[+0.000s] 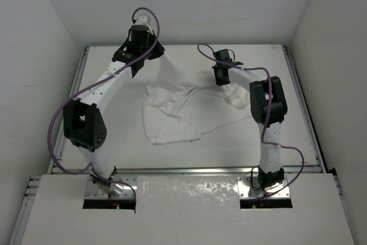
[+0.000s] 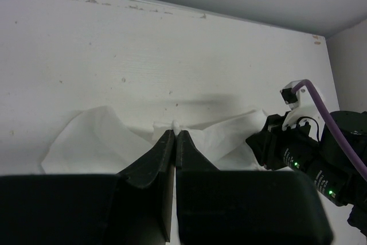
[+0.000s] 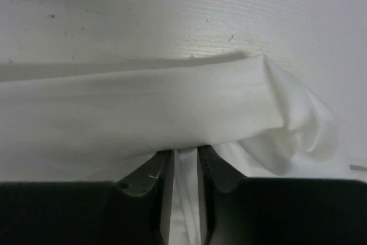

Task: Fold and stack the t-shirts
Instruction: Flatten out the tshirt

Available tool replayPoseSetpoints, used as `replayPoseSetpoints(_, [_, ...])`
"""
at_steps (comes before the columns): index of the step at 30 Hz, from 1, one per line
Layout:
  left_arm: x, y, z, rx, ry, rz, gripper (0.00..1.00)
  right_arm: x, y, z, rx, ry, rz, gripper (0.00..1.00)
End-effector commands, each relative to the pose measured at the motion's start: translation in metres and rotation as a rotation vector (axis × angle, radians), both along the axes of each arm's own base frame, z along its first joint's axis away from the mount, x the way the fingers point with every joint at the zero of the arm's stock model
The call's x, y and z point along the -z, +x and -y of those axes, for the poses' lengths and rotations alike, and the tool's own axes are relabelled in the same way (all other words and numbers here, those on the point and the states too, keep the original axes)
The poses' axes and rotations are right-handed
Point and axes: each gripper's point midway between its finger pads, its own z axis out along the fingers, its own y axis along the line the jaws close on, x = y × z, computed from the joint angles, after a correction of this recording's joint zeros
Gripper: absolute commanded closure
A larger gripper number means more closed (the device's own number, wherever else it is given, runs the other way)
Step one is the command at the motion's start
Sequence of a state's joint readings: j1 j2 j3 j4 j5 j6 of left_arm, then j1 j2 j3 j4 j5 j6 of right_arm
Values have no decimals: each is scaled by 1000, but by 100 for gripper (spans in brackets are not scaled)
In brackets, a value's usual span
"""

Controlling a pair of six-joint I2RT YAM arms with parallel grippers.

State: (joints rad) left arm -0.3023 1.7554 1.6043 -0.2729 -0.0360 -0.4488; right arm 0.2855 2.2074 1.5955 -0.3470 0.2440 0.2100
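Observation:
One plain white t-shirt lies crumpled and partly lifted in the middle of the white table. My left gripper is at the far left of the shirt, shut on a pinch of its fabric; the cloth tip shows between the fingers in the left wrist view. My right gripper is at the shirt's far right edge, shut on a fold of the t-shirt, with cloth bunched between its fingers. The shirt stretches between both grippers and hangs down toward the near side.
White walls enclose the table on three sides. A metal rail runs along the near edge. The right arm with its purple cable shows in the left wrist view.

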Motion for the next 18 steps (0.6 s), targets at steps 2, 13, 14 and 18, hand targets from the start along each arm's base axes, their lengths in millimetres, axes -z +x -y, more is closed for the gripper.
replayPoseSetpoints(2, [-28, 2, 2, 14, -21, 81, 100, -10, 6, 4, 6, -11, 24, 57])
replayPoseSetpoints(13, [-27, 2, 3, 17, -20, 78, 100, 11, -1, 3, 18, 0, -35, 90])
replayPoseSetpoints(14, [-27, 2, 2, 15, -17, 77, 100, 10, -2, 4, 25, -4, -29, 94])
replayPoseSetpoints(18, [-24, 4, 0, 3, -7, 70, 100, -21, 3, 5, 34, -1, 30, 100])
